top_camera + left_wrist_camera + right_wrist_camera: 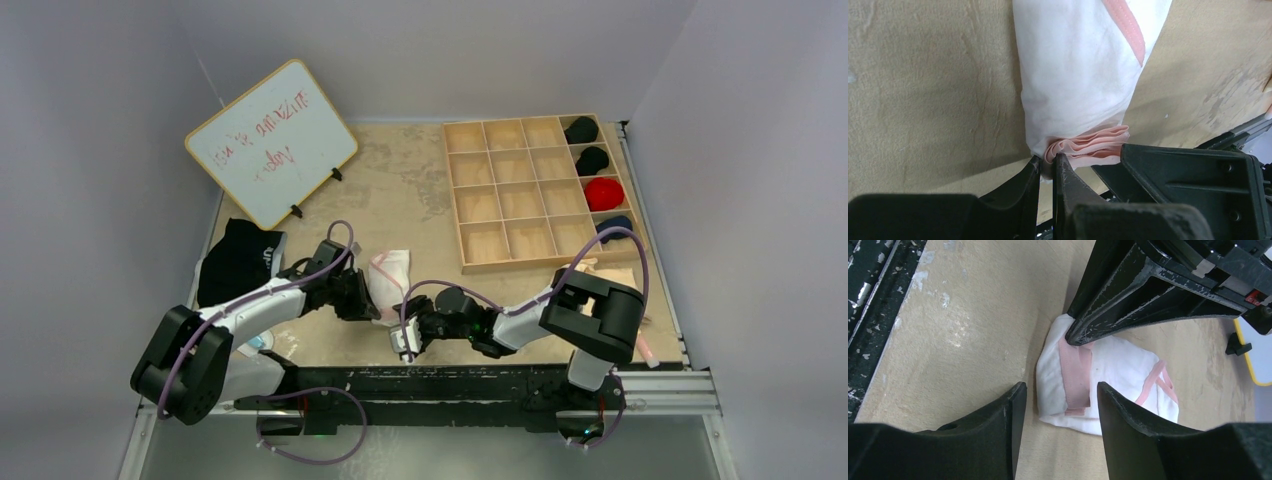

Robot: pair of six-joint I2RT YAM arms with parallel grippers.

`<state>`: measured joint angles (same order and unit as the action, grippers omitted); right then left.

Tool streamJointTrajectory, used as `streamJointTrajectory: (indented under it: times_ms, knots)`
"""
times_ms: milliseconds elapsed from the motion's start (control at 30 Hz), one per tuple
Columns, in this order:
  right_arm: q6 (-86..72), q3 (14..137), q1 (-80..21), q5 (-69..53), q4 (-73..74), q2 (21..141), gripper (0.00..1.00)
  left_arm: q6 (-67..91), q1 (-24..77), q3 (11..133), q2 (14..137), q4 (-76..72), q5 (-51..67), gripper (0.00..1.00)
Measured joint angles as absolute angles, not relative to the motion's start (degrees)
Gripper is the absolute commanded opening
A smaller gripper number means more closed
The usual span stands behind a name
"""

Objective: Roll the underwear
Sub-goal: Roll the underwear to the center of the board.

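Observation:
The white underwear with pink trim (390, 275) lies folded on the tan table near the front, between the two arms. In the left wrist view the underwear (1078, 75) shows its pink waistband bunched at the near end. My left gripper (1047, 167) is shut on that near edge, pinching white cloth and pink band. In the top view the left gripper (368, 305) sits at the garment's near left corner. My right gripper (1060, 392) is open and empty, just in front of the underwear (1108, 375); in the top view the right gripper (408, 335) is close to the left one.
A wooden grid tray (530, 190) at the back right holds rolled black and red items (603, 192) in its right column. A whiteboard (270, 140) stands at the back left. A black garment (235, 260) lies at the left edge. More cloth (615, 275) lies at the right.

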<state>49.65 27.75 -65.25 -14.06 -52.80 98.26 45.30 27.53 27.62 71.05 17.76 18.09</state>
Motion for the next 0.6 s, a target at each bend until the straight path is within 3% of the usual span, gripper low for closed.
streamJointTrajectory:
  times_ms: [600]
  knots:
    - [48.7,29.8,-65.6,-17.5,-45.1,96.6,0.51,44.7,27.5,28.0,71.7,18.0,18.3,0.1]
